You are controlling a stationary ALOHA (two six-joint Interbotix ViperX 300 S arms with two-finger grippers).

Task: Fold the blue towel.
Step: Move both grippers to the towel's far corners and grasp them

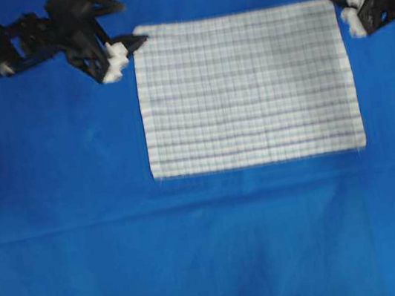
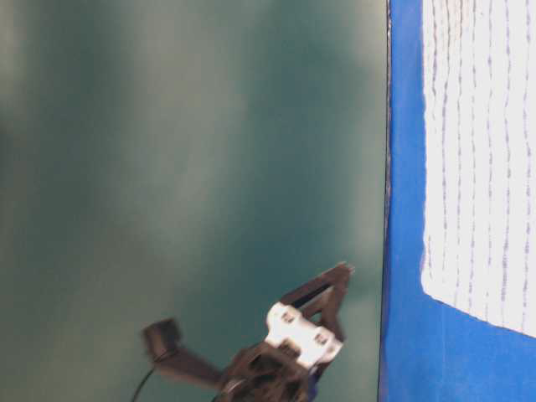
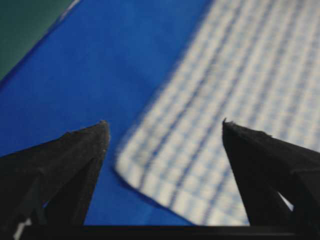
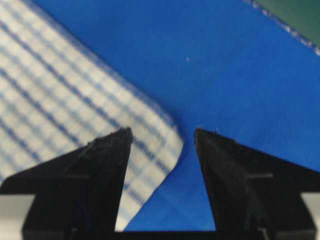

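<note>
While spread flat, blue towel (image 1: 246, 87) (woven grid) looks rectangular.

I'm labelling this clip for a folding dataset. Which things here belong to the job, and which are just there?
Part of the job:
- blue towel, striped, lying flat and unfolded
- left gripper, open at one towel corner
- right gripper, open at another corner

Just there:
- plain blue background cloth under the towel
- green surface beyond the cloth's edge

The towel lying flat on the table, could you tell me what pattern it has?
The towel is white with thin dark-blue and light-blue stripes crossing in a grid, clearest in the wrist views.
</note>
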